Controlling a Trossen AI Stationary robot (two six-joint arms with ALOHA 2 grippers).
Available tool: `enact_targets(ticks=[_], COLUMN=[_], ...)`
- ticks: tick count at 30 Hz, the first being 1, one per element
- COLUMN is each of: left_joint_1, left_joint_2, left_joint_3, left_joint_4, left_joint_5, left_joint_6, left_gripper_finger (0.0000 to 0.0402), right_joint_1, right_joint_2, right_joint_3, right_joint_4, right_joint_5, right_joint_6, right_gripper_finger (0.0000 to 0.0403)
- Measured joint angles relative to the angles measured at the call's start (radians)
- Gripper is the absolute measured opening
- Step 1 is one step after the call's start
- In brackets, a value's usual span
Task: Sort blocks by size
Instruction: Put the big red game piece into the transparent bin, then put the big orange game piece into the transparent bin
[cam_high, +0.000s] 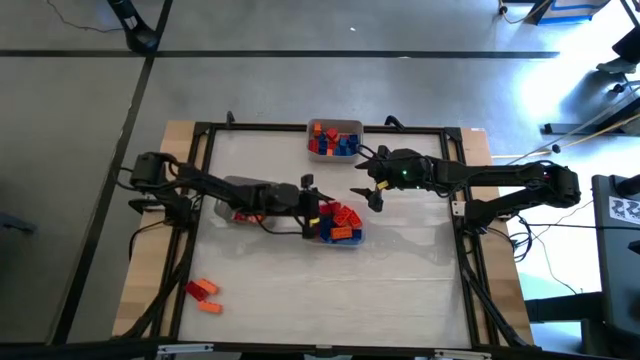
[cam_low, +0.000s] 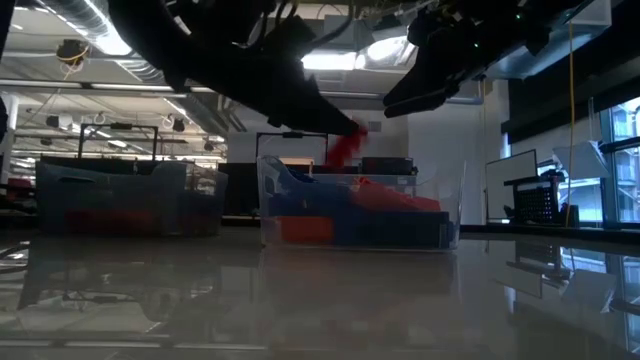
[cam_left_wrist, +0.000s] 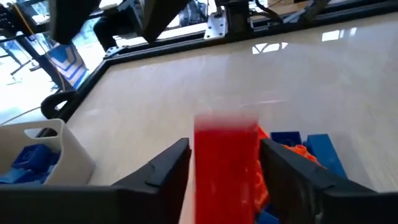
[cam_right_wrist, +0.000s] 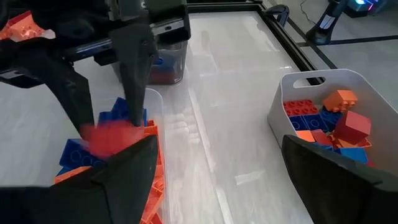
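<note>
Blocks (cam_high: 340, 222) mostly sit in the clear bin (cam_high: 352, 243) right under the left fingers, so sorting looks well along: that bin is the one being filled.

Largest first:
- Surface (cam_high: 330, 290): mostly bare. Two orange bricks (cam_high: 203, 294) and a red one lie loose near its left front corner, well away from both arms.
- White bin (cam_high: 334, 139): beyond the right fingers at the far edge, holding a mix of red, orange and blue. Looks like one size class partly filled.
- Another clear bin (cam_high: 240, 205): under the left arm, behind its fingers, some red inside; contents mostly hidden.
- Left gripper (cam_left_wrist: 225, 163): over the bin being filled, opening to release one red brick (cam_left_wrist: 226, 158), which is clear of the pile.
- Right gripper (cam_high: 372, 192): hovers just beside the bin being filled, fingers spread wide, nothing in them.

Left to do, as I judge it: work through the bricks in the other clear bin plus the three strays.

View differences:
- High view gives bin layout and the strays; no other view shows those.
- Left wrist view confirms the release; overhead it's hidden by the arm.
- Right wrist view shows the white bin's contents (cam_right_wrist: 323, 121) up close and its own open fingers.
- Low view shows the red brick raised above the bin rim.
</note>
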Motion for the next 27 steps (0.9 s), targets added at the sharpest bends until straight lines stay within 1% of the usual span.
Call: enact_targets(ticks=[6, 8, 11, 17, 22, 24, 27], left_joint_1=[-0.019, -0.030, -0.045, -0.086, -0.125, -0.142, -0.176], left_joint_2=[-0.026, -0.060, -0.152, -0.403, -0.586, -0.637, -0.676], left_joint_3=[0.012, 0.014, 0.014, 0.014, 0.014, 0.014, 0.014], left_joint_4=[-0.024, -0.049, -0.139, -0.460, -0.742, -0.859, -1.010], left_joint_5=[0.000, -0.001, -0.010, -0.031, -0.031, -0.032, -0.031], left_joint_6=[0.009, 0.021, 0.016, -0.100, -0.288, -0.352, -0.472], left_gripper_finger=[0.0225, 0.0233, 0.0236, 0.0237, 0.0237, 0.0237, 0.0237], right_joint_1=[0.000, 0.000, 0.000, 0.000, 0.000, 0.000, 0.000], right_joint_2=[0.000, 0.000, 0.000, 0.000, 0.000, 0.000, 0.000], right_joint_3=[0.000, 0.000, 0.000, 0.000, 0.000, 0.000, 0.000], right_joint_4=[0.000, -0.002, -0.005, -0.001, -0.005, -0.005, -0.012], right_joint_5=[0.000, 0.000, 0.000, 0.000, 0.000, 0.000, 0.000], right_joint_6=[0.000, 0.001, 0.001, 0.002, 0.003, 0.003, 0.003], right_gripper_finger=[0.0341, 0.0341, 0.0341, 0.0341, 0.0341, 0.0341, 0.0341])
